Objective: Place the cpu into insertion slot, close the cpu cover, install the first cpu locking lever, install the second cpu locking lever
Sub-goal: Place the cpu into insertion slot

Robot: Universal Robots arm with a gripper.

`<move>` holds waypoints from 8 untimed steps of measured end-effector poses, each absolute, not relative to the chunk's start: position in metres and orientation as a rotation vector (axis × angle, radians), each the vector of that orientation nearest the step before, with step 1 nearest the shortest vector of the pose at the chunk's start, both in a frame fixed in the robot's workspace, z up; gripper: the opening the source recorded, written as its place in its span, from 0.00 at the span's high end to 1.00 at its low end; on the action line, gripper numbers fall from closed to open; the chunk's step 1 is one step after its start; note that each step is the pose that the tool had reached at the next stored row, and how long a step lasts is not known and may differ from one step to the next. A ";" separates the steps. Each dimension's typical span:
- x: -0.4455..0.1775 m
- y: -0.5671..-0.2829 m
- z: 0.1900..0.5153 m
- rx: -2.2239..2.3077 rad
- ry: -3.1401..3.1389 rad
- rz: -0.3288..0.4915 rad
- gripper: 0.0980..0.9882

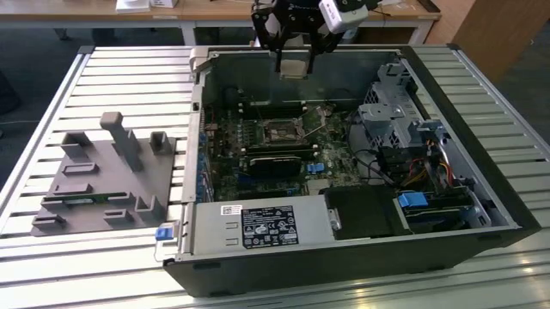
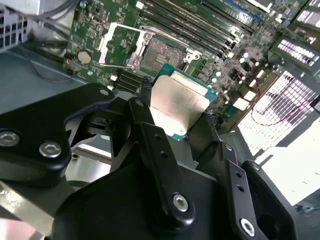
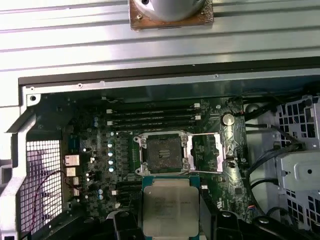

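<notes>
Clamping the cpu flat between its fingers, your gripper hangs above the insertion slot, chip edges parallel to it.

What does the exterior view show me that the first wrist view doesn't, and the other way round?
Exterior view: the whole computer case lying open on a slatted table, with a grey holder block on the exterior view's left. First wrist view: a close look straight down, where the cpu cover lies swung open beside the socket and the long memory slots run past it. Both: the cpu gripped between the fingers above the board, and the empty insertion slot.
</notes>
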State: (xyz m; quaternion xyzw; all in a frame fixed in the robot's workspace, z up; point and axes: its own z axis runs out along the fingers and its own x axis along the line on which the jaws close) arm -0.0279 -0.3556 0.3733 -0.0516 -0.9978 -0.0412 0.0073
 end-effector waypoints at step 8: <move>-0.028 -0.356 0.373 -0.332 -3.112 -0.120 0.51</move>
